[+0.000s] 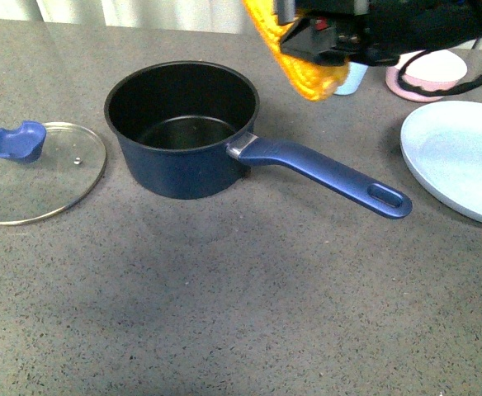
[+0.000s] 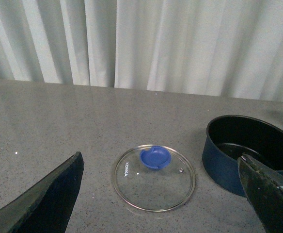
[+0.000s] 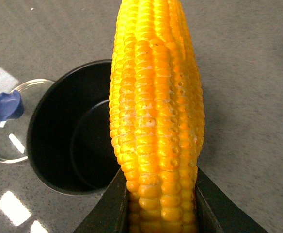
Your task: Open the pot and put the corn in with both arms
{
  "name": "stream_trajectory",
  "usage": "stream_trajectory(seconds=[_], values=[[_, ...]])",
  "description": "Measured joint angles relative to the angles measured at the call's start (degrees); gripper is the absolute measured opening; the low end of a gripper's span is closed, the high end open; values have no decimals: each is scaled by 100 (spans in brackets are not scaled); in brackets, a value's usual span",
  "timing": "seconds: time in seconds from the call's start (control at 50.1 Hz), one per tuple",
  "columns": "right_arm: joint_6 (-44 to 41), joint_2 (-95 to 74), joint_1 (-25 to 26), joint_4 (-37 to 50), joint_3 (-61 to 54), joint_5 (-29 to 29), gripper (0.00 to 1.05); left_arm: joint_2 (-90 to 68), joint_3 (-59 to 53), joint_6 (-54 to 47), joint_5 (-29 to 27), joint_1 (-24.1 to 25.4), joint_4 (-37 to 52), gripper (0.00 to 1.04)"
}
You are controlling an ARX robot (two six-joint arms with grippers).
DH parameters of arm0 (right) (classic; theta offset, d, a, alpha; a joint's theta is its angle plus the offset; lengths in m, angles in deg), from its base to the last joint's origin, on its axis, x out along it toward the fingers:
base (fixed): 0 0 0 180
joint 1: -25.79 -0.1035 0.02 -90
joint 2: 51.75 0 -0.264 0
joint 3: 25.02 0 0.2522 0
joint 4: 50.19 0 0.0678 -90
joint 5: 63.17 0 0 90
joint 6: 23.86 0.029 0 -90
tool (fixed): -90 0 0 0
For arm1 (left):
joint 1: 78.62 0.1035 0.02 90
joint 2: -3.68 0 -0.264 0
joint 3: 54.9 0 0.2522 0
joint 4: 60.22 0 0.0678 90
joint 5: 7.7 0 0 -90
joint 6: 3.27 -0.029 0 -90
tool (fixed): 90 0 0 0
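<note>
The dark blue pot (image 1: 175,169) stands open on the grey table, its long handle (image 1: 332,175) pointing right. Its glass lid (image 1: 39,177) with the blue knob (image 1: 16,142) lies flat to the pot's left. My right gripper (image 1: 307,37) is shut on the yellow corn (image 1: 295,58) and holds it in the air above and right of the pot's rim. In the right wrist view the corn (image 3: 156,111) sits between the fingers (image 3: 110,208), over the pot (image 3: 73,141). My left gripper (image 2: 161,160) is open and empty back from the lid (image 2: 153,187) and the pot (image 2: 224,165).
A pale blue plate (image 1: 464,157) lies at the right edge. A pink bowl (image 1: 431,74) and a light blue cup (image 1: 352,78) stand behind the right arm. White curtains hang at the table's back edge.
</note>
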Motion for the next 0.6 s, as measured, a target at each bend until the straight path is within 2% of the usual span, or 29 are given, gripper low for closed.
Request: stream_trajectory(seconds=[0.16, 0.598], values=[[-15, -723, -417, -144, 656, -57, 21, 2, 0, -2, 0, 0, 0, 96], [-39, -1860, -883, -533, 2006, -177, 20, 0, 0, -2, 0, 0, 0, 96]])
